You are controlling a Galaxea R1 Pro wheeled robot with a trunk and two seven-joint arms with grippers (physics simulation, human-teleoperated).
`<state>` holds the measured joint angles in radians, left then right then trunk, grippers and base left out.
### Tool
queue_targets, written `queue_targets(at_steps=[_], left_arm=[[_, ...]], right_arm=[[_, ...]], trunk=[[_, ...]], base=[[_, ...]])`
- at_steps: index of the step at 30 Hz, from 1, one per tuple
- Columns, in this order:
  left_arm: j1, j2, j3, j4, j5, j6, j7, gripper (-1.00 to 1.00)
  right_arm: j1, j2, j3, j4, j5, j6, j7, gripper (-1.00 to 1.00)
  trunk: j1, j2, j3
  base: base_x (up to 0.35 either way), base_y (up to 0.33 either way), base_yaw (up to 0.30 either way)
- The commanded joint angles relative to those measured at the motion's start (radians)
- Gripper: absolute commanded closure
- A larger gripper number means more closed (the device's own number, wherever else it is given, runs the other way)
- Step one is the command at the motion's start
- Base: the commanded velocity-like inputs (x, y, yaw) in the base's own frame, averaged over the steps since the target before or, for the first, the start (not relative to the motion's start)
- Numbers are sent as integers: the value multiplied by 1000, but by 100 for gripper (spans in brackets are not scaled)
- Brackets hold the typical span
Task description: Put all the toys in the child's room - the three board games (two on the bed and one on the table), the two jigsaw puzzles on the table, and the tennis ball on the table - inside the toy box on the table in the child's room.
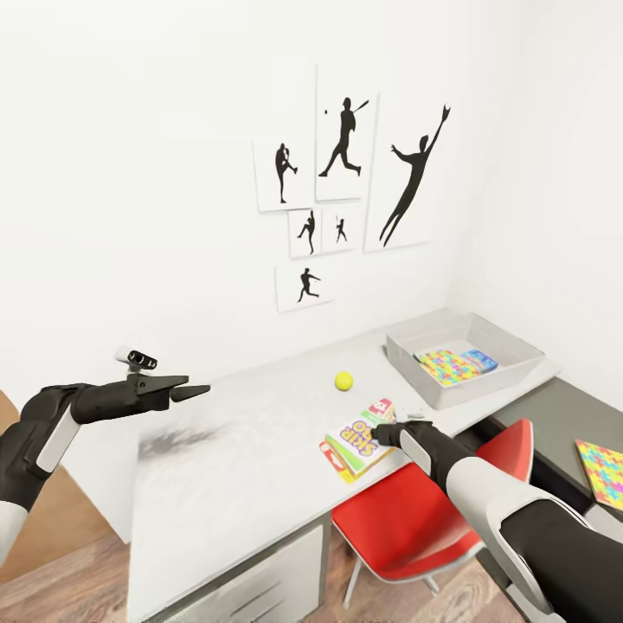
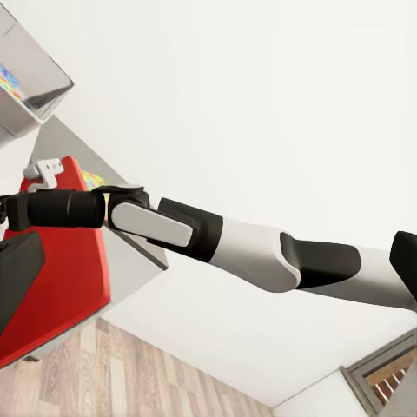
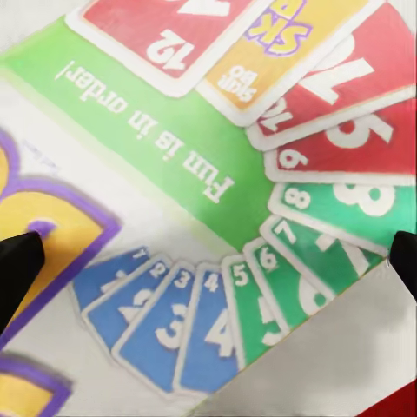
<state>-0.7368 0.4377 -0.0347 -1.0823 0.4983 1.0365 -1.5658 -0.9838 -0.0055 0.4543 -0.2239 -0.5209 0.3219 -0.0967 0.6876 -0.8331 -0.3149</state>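
The right gripper [image 1: 387, 430] was down over the SKIP BO board game [image 1: 362, 438] at the table's [image 1: 225, 459] front edge, fingers spread wide, gripping nothing. The left gripper [image 1: 197, 391] hovered empty, fingers spread wide. The tennis ball [image 1: 344, 381] lay near the toy box [image 1: 510, 368]

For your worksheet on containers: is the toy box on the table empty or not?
Not empty: the toy box holds a jigsaw puzzle and a blue game box.

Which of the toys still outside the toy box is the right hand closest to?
The SKIP BO board game at the table's front edge: the right hand is right over it. The tennis ball lies farther back, and a jigsaw puzzle rests on the lower desk.
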Motion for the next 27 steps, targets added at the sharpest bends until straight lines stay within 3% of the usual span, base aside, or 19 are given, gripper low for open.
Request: queue_targets(at_steps=[1, 13, 27], left_arm=[[-1, 1, -2, 0, 0, 11, -5, -100], [-1, 1, -4, 0, 0, 11, -5, -100], [-1, 1, -2, -1, 2, 11, -5, -100]], right_arm=[[1, -1, 15, 1, -22, 5, -6, -100], [1, -1, 15, 1, -22, 5, -6, -100], [1, -2, 14, 1, -22, 4, -6, -100]], trunk=[[0, -1, -2], [0, -1, -2], [0, -1, -2]], base=[[-147, 59, 0], [-108, 116, 0], [-1, -74, 0]])
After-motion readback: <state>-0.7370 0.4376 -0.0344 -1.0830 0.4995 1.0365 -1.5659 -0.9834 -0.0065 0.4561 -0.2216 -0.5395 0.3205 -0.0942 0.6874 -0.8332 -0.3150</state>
